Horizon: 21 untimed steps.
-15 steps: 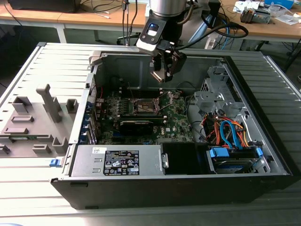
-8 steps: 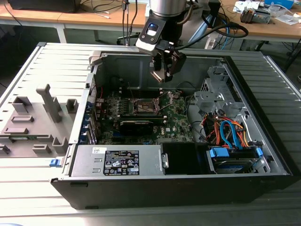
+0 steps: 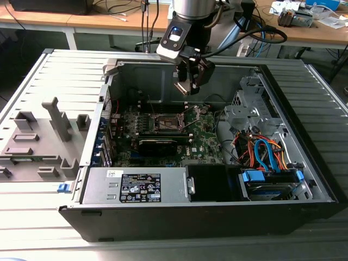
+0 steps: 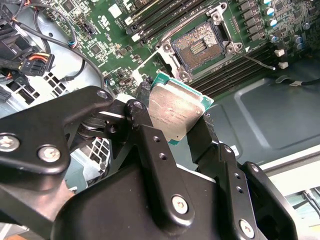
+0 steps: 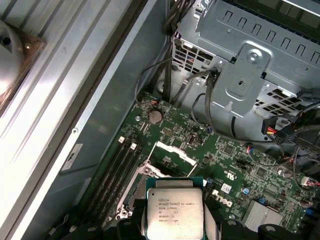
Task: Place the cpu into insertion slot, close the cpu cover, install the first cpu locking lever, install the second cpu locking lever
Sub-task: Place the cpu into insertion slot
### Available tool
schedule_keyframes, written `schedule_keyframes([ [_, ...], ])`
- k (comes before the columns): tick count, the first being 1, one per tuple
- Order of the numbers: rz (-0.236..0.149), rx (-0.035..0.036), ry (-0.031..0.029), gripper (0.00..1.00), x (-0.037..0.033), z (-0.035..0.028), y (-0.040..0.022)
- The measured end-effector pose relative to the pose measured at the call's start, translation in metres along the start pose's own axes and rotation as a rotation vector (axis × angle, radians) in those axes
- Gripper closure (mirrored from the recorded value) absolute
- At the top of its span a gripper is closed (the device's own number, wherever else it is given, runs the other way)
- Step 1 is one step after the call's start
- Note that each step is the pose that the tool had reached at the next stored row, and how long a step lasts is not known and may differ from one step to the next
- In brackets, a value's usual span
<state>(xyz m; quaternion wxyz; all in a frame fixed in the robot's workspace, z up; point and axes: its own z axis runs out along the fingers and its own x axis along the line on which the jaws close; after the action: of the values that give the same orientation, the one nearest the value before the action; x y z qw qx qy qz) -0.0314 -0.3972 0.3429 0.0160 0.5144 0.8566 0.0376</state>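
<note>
My gripper [image 3: 187, 86] hangs inside the open computer case, above the motherboard and a little behind the insertion slot [image 3: 167, 123]. It is shut on the cpu [image 4: 175, 111], a flat square chip with a silver top, held by two opposite edges between the black fingers [image 4: 145, 125]. In the first wrist view the cpu [image 5: 174, 210] sits just in front of the insertion slot [image 5: 167, 161]. The slot [image 4: 199, 46] lies bare, its dark contact field showing. The thin silver cpu cover [image 5: 175, 150] stands raised at one edge. A thin metal lever [image 4: 260, 62] sticks out beside the slot.
A long black card [image 3: 157, 144] lies in front of the slot, and memory slots [image 4: 165, 20] flank it. A drive cage [image 3: 247, 111] and orange and blue cables [image 3: 266, 152] fill the exterior view's right. The power supply [image 3: 136, 187] is at the front, with a grey fixture [image 3: 43, 141] outside.
</note>
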Motion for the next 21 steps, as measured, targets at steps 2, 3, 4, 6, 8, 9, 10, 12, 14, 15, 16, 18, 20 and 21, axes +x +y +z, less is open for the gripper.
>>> schedule_keyframes([
  [2,0.004,0.0000,-0.0003,0.45,0.0000,0.0000,0.0000],
  [3,0.007,-0.0001,-0.0005,0.45,0.0000,0.0000,0.0000],
  [4,0.009,0.0000,-0.0008,0.45,0.0000,0.0000,0.0000],
  [6,0.014,-0.0001,-0.0011,0.45,0.0000,0.0000,0.0000],
  [8,0.017,-0.0002,-0.0014,0.45,0.0000,0.0000,0.0000],
  [9,0.021,-0.0002,-0.0017,0.45,0.0000,0.0000,0.0000],
  [10,0.024,-0.0003,-0.0019,0.45,0.0000,0.0001,0.0000],
  [12,0.027,-0.0003,-0.0022,0.45,0.0000,0.0001,0.0000],
  [14,0.033,-0.0003,-0.0027,0.45,0.0000,0.0000,0.0000],
  [15,0.037,-0.0004,-0.0030,0.45,0.0000,0.0000,0.0000],
  [16,0.039,-0.0004,-0.0032,0.45,0.0000,0.0001,0.0000],
  [18,0.043,-0.0005,-0.0035,0.45,0.0000,0.0001,0.0000],
  [20,0.047,-0.0005,-0.0038,0.45,0.0000,0.0001,0.0000],
  [21,0.048,-0.0005,-0.0039,0.45,0.0000,0.0001,0.0000],
])
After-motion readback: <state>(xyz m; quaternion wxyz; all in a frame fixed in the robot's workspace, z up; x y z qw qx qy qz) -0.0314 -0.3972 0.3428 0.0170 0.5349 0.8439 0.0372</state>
